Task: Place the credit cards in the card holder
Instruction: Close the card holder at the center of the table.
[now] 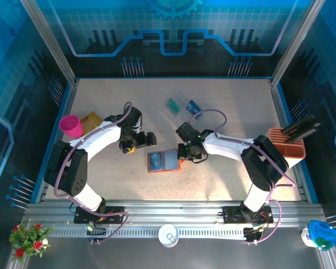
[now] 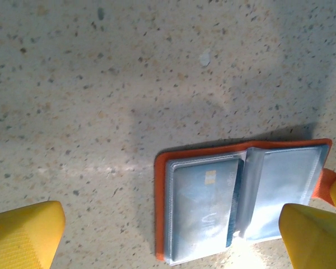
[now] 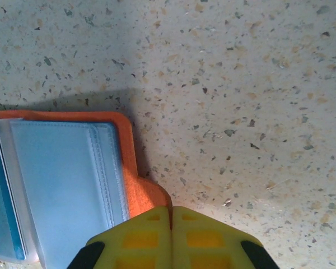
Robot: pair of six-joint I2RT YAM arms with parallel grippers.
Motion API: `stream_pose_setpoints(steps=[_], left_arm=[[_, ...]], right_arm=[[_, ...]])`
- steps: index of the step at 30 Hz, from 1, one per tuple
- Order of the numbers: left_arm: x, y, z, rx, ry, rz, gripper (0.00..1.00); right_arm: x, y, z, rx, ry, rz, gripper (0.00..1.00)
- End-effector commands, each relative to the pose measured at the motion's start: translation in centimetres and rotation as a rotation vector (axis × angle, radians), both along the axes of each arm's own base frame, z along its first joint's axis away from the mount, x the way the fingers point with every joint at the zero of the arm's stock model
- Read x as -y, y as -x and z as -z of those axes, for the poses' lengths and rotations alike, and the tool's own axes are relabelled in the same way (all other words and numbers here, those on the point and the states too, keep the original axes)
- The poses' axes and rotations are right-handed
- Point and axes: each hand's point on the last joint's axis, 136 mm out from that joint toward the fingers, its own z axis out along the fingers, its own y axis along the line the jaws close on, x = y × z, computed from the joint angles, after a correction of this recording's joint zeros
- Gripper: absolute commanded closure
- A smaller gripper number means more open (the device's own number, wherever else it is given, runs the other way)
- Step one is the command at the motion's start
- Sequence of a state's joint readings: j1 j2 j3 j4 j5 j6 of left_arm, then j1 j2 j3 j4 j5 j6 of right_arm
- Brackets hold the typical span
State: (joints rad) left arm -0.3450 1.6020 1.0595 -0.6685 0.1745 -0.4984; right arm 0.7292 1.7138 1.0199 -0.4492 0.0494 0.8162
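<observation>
The card holder (image 1: pixel 163 161) is an orange wallet lying open on the table, its grey-blue pockets facing up. A blue credit card (image 2: pixel 204 202) sits in its left pocket. Further back on the table lie a teal credit card (image 1: pixel 173 105) and a blue one (image 1: pixel 193 106). My right gripper (image 1: pixel 185 151) is at the holder's right edge, and in the right wrist view it (image 3: pixel 172 224) is shut on the orange snap tab (image 3: pixel 151 196). My left gripper (image 1: pixel 145 140) hovers just behind the holder's left end, open wide (image 2: pixel 168 241) and holding nothing.
A pink cup (image 1: pixel 71 125) and a flat orange-yellow item (image 1: pixel 91 120) lie at the left. An orange slotted box (image 1: pixel 285 143) with dark items stands at the right edge. A white cup (image 1: pixel 168 234) sits on the front rail.
</observation>
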Motion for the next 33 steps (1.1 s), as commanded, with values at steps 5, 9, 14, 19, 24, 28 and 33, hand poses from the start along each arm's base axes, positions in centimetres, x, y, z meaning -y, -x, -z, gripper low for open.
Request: stream_pose_setpoints(steps=[5,9,14,19,24,28,33], left_arm=[[2.3,-0.5,-0.9,0.011,0.109,0.026,0.01],[3.6,-0.2,-0.8,0.006,0.194,0.033,0.01],[3.9,0.2,-0.8,0.030,0.227,0.010,0.01],[4.1,0.6,-0.9,0.038,0.265,-0.012,0.01],[4.4,0.9,-0.9,0.038,0.280,-0.015,0.01],[4.6,1.3,-0.4,0.025,0.275,-0.013,0.01],[4.7,1.9,0.4,0.007,0.257,-0.007,0.01]], right_arm=[[1.6,1.1,-1.1,0.010,0.013,0.032,0.57],[1.6,1.4,-3.5,0.063,-0.033,0.018,0.60],[-0.6,1.8,-5.4,0.095,-0.128,-0.048,0.81],[-3.8,1.6,-4.8,0.071,-0.180,-0.109,0.95],[-6.2,1.4,-3.3,0.048,-0.176,-0.162,1.00],[-5.9,1.3,-1.2,0.022,-0.138,-0.155,1.00],[-4.3,1.8,0.2,0.004,-0.098,-0.133,1.00]])
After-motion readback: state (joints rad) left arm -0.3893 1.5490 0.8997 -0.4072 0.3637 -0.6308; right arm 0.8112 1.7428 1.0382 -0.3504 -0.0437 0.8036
